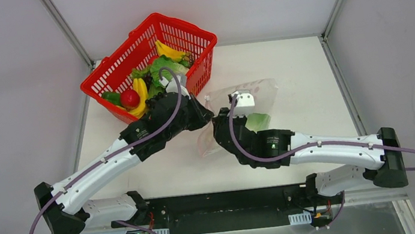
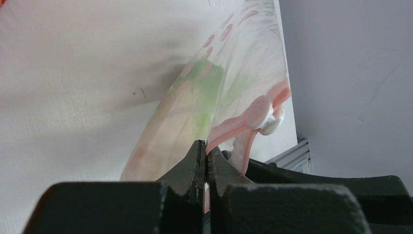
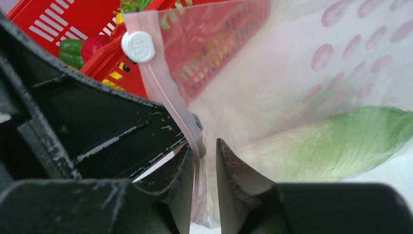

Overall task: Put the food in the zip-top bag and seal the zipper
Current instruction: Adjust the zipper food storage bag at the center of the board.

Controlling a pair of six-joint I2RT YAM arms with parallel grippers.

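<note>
The clear zip-top bag (image 1: pixel 263 92) is held up by its mouth above mid-table with a white-green cabbage (image 1: pixel 258 121) inside. In the left wrist view my left gripper (image 2: pixel 205 146) is shut on the pink zipper (image 2: pixel 229 129) just below its white slider (image 2: pixel 262 111). In the top view it (image 1: pixel 209 115) is at the bag's left mouth edge. My right gripper (image 3: pixel 204 146) is narrowly open with the zipper strip (image 3: pixel 165 92) and bag film between its fingers. The slider (image 3: pixel 138 46) sits above it, and the cabbage (image 3: pixel 341 141) shows through the bag. The rest of the food, bananas (image 1: pixel 141 92) and leafy greens (image 1: pixel 162 65), lies in the basket.
The red mesh basket (image 1: pixel 124 55) stands at the back left, close behind the left gripper; it also shows in the right wrist view (image 3: pixel 48 19). The two wrists nearly touch at the bag mouth. Grey walls enclose the table on three sides.
</note>
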